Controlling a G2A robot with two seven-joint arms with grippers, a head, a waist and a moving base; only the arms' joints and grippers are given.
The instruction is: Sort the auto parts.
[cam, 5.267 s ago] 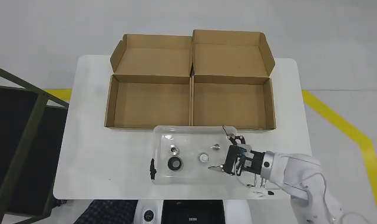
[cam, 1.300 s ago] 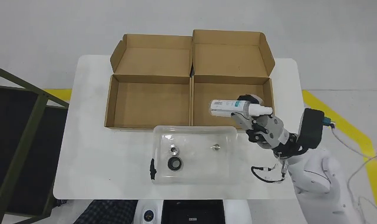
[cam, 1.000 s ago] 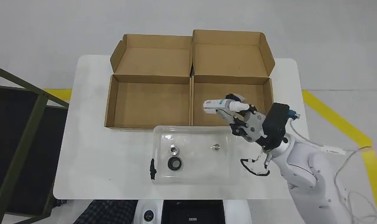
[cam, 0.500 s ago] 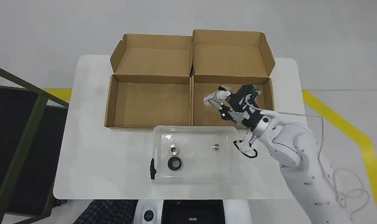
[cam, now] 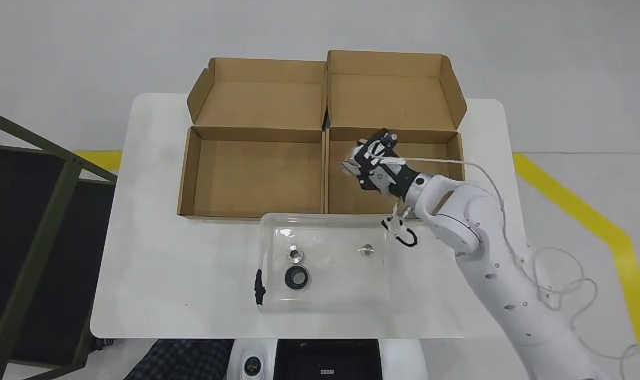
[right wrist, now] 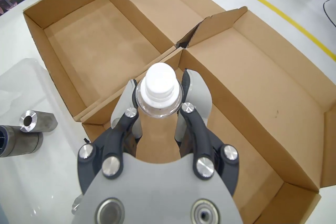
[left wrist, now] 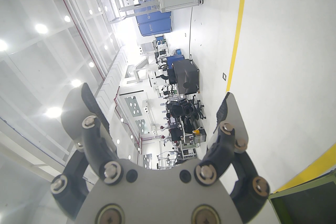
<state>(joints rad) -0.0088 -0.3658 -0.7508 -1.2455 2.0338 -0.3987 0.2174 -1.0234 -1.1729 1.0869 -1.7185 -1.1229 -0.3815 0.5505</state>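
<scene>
My right gripper (cam: 368,167) (right wrist: 159,97) is shut on a small clear bottle with a white cap (cam: 355,164) (right wrist: 158,80). It holds the bottle well above the left part of the right cardboard box (cam: 430,192) (right wrist: 262,93). The left cardboard box (cam: 250,178) (right wrist: 105,43) stands beside it, with nothing inside. In front of the boxes, a clear plastic tray (cam: 272,226) holds a black ring (cam: 297,278), a metal cylinder (cam: 295,253) (right wrist: 36,121) and a small metal part (cam: 367,248). My left gripper (left wrist: 156,101) is open and points out into the room.
Both boxes have their lids folded back toward the far table edge. A small black piece (cam: 259,285) sits at the tray's left rim. A dark frame (cam: 40,250) stands left of the white table. Bare tabletop lies to either side of the tray.
The right arm lifted the bottle out of the tray and carried it back and leftward over the right box's left part. The tray's other parts stayed put.
</scene>
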